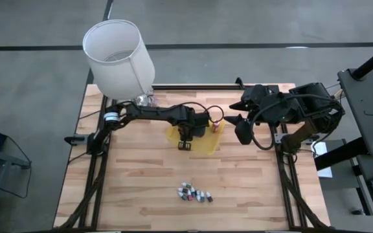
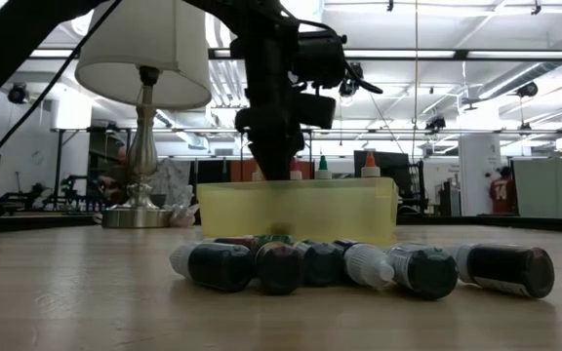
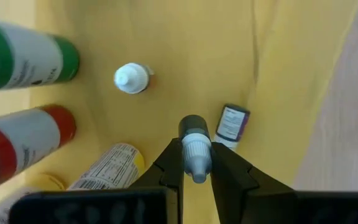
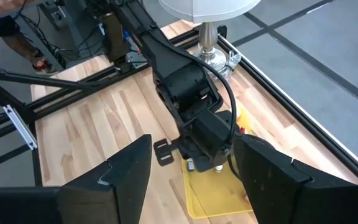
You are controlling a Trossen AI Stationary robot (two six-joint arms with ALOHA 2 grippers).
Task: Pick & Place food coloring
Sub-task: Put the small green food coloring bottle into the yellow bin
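Observation:
A yellow tray (image 1: 204, 148) sits mid-table. Inside it are the food coloring bottles: green (image 3: 27, 53) and red (image 3: 27, 140) ones, a yellow one (image 3: 107, 168) standing upright, one seen from its pale tip (image 3: 131, 78), and a tiny purple vial (image 3: 232, 124). My left gripper (image 1: 185, 144) points down into the tray, shut on a tiny dark vial (image 3: 192, 127). Several more tiny vials (image 1: 194, 193) lie in a row near the table's front. My right gripper (image 1: 241, 126) hangs open, high over the table's right side. My left gripper pinches the tiny vial's white cap (image 3: 196, 150) between its two fingertips (image 3: 173, 163), coming from above and pointing down. The dark body reaches below the fingers toward the tray floor. Whether it rests on the floor, I cannot tell.
A white-shaded lamp (image 1: 118, 55) with a metal base stands at the table's far left corner. In the low view the row of vials (image 2: 359, 265) lies in front of the tray wall (image 2: 296, 210), with bottle tips (image 2: 369, 161) above its rim.

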